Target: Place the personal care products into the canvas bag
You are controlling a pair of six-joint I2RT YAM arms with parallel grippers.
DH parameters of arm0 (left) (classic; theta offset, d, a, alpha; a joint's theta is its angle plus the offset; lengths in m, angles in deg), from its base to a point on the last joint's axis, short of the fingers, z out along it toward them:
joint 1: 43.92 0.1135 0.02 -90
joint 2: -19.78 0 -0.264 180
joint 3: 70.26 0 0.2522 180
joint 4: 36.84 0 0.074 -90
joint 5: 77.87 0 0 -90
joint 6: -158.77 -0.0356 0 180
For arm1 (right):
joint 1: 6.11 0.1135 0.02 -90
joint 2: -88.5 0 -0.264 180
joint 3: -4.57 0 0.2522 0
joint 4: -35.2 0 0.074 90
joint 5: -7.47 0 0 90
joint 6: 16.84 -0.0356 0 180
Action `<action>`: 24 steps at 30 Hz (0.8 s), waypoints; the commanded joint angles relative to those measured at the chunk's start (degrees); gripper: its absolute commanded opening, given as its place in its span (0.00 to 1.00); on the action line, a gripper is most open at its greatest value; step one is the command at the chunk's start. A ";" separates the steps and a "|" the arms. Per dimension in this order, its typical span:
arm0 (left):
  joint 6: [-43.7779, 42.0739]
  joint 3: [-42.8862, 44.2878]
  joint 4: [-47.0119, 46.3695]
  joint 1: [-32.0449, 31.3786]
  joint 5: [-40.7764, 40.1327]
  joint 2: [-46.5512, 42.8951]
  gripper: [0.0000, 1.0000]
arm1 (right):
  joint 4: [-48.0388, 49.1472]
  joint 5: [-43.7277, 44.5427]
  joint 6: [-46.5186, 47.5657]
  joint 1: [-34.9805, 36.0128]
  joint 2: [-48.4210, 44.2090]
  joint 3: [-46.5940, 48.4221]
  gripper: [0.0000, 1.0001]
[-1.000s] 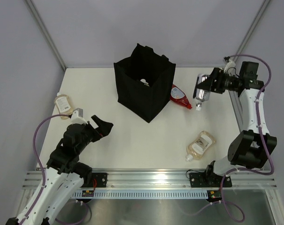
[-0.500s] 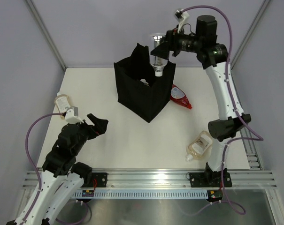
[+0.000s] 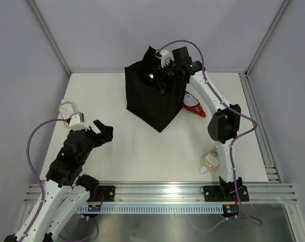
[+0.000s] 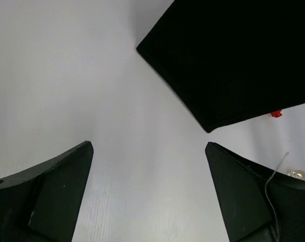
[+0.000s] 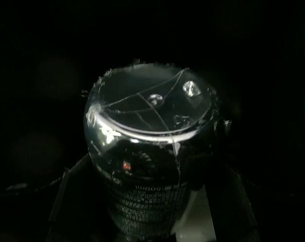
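The black canvas bag (image 3: pixel 148 106) stands upright at the table's back middle. My right gripper (image 3: pixel 160 80) reaches down into its open top and is shut on a clear bottle (image 5: pixel 147 151), which fills the dark right wrist view between the fingers. A red squeeze bottle (image 3: pixel 193 105) lies just right of the bag. One amber bottle (image 3: pixel 67 108) lies at the far left and another (image 3: pixel 211 159) at the front right. My left gripper (image 3: pixel 105 131) is open and empty above bare table; the left wrist view shows the bag's corner (image 4: pixel 233 55) ahead of it.
The white table ends at metal rails on the right (image 3: pixel 258 126) and along the front edge (image 3: pixel 162 191). Grey walls enclose the back and sides. The right arm's links arch over the red bottle.
My right arm has swung from the table's right side over the bag and lowered the clear bottle into its opening. My left arm has shifted only slightly.
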 commanded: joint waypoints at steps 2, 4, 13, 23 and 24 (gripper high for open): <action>-0.73 2.76 -1.63 0.17 -4.89 2.12 0.99 | -1.02 -2.67 9.18 1.30 -5.47 -1.20 0.45; -0.29 3.11 -1.46 0.17 -6.99 3.70 0.99 | -4.27 -1.88 9.10 1.39 -3.72 -0.24 0.59; -2.39 10.75 1.62 1.75 -7.63 15.73 0.99 | -9.74 1.37 10.42 1.30 -5.72 8.12 0.99; -5.47 13.74 0.57 19.21 3.27 23.47 0.99 | -9.65 -4.57 10.34 -2.91 -20.46 7.59 0.99; -6.08 14.01 0.39 20.90 3.80 26.26 0.99 | -9.65 -6.43 9.90 -4.04 -22.32 6.80 1.00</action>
